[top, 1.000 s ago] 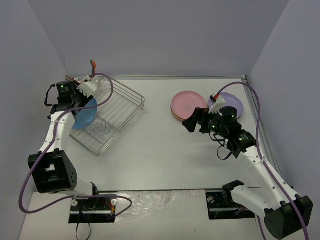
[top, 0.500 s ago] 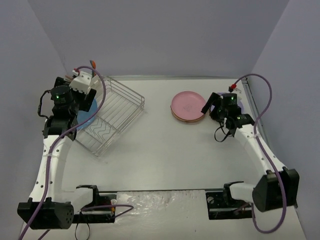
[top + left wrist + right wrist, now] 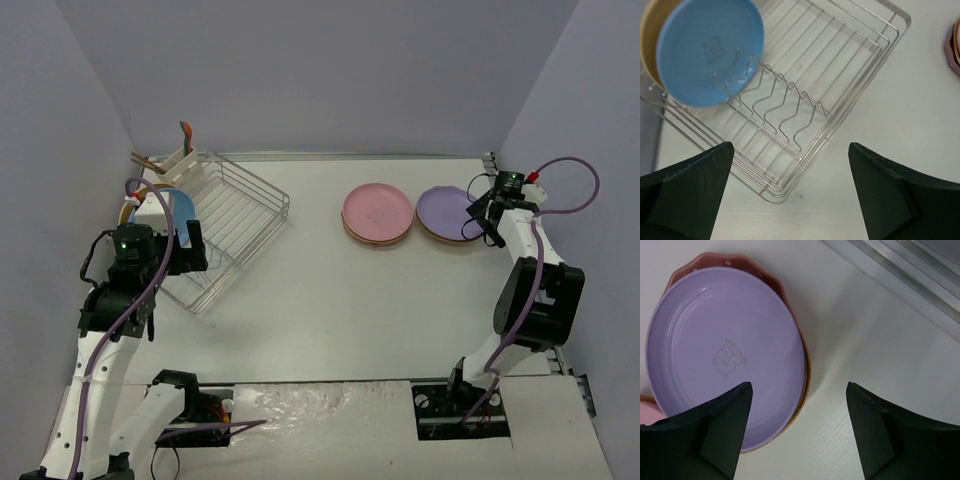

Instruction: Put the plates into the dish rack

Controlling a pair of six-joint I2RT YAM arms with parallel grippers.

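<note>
The dish rack (image 3: 235,215) is a silver wire basket at the back left. A blue plate (image 3: 184,212) stands on edge in its left end, in front of a yellow plate (image 3: 130,203). The left wrist view shows the blue plate (image 3: 710,50), the yellow plate (image 3: 649,45) and the rack (image 3: 840,70). My left gripper (image 3: 192,250) (image 3: 790,200) is open and empty, above the rack's near corner. A pink plate (image 3: 377,211) and a purple plate (image 3: 445,212) (image 3: 725,360) lie flat on stacks. My right gripper (image 3: 478,218) (image 3: 800,435) is open and empty over the purple plate's right rim.
A white utensil caddy (image 3: 178,160) with utensils hangs on the rack's far left corner. Under the purple plate lie a tan-rimmed plate (image 3: 803,385) and a dark-pink dotted plate (image 3: 715,262). A metal rail (image 3: 900,275) runs along the table's right edge.
</note>
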